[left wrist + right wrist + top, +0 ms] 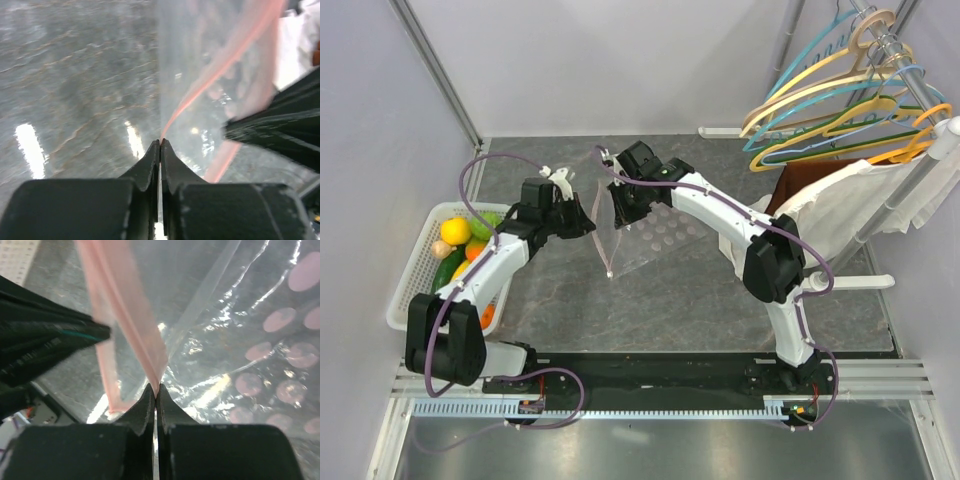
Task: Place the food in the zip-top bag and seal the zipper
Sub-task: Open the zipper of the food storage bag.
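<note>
The clear dotted zip-top bag (650,238) lies mid-table with its mouth edge lifted toward the left. My left gripper (590,225) is shut on one lip of the pinkish zipper (215,75), pinched at its fingertips in the left wrist view (160,141). My right gripper (617,218) is shut on the other zipper lip (137,335), pinched at its fingertips in the right wrist view (156,387), with the dotted film (260,355) behind. The two lips stand slightly apart. The food, a yellow piece (455,230), a green one (486,222) and an orange one (475,250), lies in the white basket (412,275).
The white mesh basket sits at the table's left edge, next to the left arm. A rack of coloured hangers (840,100) with white cloth (865,200) stands at the back right. Grey walls close in the left and the back.
</note>
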Available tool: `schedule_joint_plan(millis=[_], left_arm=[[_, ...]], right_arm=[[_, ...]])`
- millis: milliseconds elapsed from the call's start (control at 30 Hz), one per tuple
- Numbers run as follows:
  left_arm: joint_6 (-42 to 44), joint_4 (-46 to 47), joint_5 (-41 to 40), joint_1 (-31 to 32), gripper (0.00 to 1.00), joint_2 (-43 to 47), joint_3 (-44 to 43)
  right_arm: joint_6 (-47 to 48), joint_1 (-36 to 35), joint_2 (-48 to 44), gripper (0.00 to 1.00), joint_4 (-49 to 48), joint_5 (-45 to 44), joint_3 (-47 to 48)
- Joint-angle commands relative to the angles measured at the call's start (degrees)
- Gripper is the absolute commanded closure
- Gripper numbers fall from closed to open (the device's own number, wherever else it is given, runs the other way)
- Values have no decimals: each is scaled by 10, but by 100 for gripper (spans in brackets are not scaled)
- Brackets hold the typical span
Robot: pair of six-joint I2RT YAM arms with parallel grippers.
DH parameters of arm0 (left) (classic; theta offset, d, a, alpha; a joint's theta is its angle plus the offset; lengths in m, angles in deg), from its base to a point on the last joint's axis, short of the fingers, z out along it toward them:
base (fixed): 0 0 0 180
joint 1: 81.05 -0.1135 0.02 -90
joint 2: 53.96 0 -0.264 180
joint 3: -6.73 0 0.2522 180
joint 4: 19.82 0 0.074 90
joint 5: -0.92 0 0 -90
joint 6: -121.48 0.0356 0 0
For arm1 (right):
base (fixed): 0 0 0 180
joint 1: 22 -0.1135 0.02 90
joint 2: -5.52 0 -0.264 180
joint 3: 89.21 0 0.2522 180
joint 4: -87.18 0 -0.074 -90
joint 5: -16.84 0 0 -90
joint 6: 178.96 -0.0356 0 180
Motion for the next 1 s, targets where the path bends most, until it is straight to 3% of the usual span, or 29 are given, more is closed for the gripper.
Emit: schedule_joint_plan(millis=[0,300,433,533,633,700,733,767,867,900,933,967], left_arm=[[36,-28,-54,-20,98,3,-19],[79,-48,-66,-70,98,-14,-25],[80,-58,28,-68,98,-27,-35],[82,-58,99,-56,92,-23,-49],[97,-73,131,-55,77,-8,-71],[131,-128,130,-59,59,7,-100],[147,-149,144,-63,42,12,-112],[168,-181,154,-68,33,16,-126],[245,-297,170,-111,22,33,-187],[286,-354,187,-164,19,38,-215],[309,-380,222,-189,13,40,-226],[333,-404,222,-211,1,40,-238]], right_arm=[[46,-3,-54,100,45,-88,26],[111,2,-99,100,113,-131,42],[111,6,-108,100,131,-124,50],[100,7,-99,100,128,-121,49],[98,6,-73,100,122,-127,56],[97,6,-49,100,121,-130,68],[95,7,-41,100,121,-132,76],[94,6,-27,100,120,-134,78],[92,6,-8,100,115,-136,87],[94,6,-6,100,114,-136,88],[94,6,-5,100,110,-136,88],[96,6,-2,100,109,-136,88]])
